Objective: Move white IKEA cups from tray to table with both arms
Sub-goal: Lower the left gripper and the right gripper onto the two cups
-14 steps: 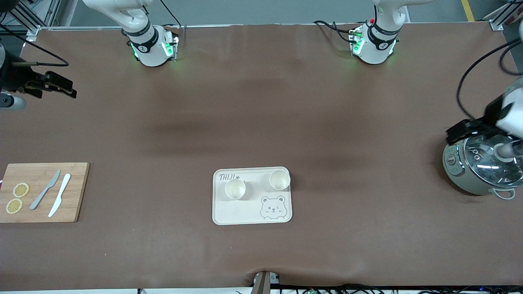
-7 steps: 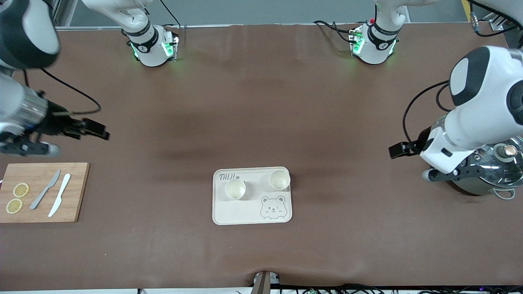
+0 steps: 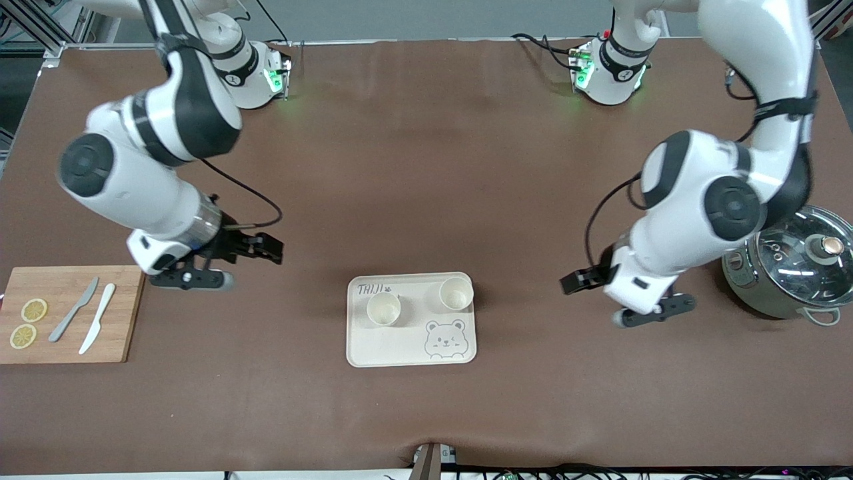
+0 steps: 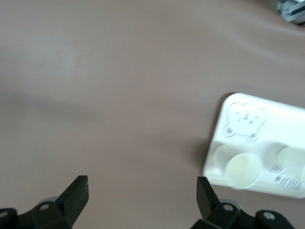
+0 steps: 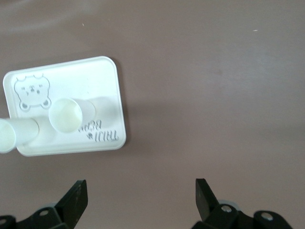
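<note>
Cream tray (image 3: 373, 350) is sitting mid-table, both cups (image 3: 384, 309) (image 3: 456, 294) standing along its edge nearer the arm bases. I'm bringing in the left gripper (image 3: 583, 280) and right gripper (image 3: 256, 248), fingers wide, empty, one flanking each short edge; bare brown table (image 3: 426, 167) all round for setting down.

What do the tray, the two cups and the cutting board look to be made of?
Tray: matte cream plastic or fibre composite, judging by its printed bear. Cups: same matte cream look, possibly plastic. Cutting board: wood or bamboo, by its visible grain.
</note>
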Available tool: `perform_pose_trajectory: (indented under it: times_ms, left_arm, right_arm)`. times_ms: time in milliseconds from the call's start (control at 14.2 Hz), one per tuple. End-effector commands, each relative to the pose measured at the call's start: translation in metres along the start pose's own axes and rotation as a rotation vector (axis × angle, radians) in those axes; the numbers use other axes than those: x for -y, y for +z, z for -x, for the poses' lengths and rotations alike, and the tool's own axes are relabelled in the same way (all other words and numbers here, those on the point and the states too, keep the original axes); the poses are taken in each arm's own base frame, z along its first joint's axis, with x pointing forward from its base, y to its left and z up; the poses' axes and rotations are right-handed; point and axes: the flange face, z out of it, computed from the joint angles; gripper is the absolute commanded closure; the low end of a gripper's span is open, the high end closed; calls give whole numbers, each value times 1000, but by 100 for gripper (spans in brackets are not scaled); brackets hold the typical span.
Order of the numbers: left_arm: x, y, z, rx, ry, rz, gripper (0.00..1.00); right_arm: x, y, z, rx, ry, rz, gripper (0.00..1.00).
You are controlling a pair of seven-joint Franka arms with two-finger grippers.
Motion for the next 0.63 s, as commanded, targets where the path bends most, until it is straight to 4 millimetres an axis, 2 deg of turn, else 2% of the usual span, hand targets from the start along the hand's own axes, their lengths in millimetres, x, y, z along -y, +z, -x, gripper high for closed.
perform_pose_trajectory:
  times_ms: [0, 211, 563]
  left_arm:
    - [-33, 30, 3, -23, -74, 38, 0]
    - [-74, 73, 15, -36, -121, 49, 0]
    - [-117, 132, 54, -138, -69, -43, 0]
  right_arm:
    - [27, 36, -13, -24, 44, 29, 0]
    - [70, 77, -8, -57, 85, 21, 0]
    - [95, 137, -3, -86, 92, 25, 0]
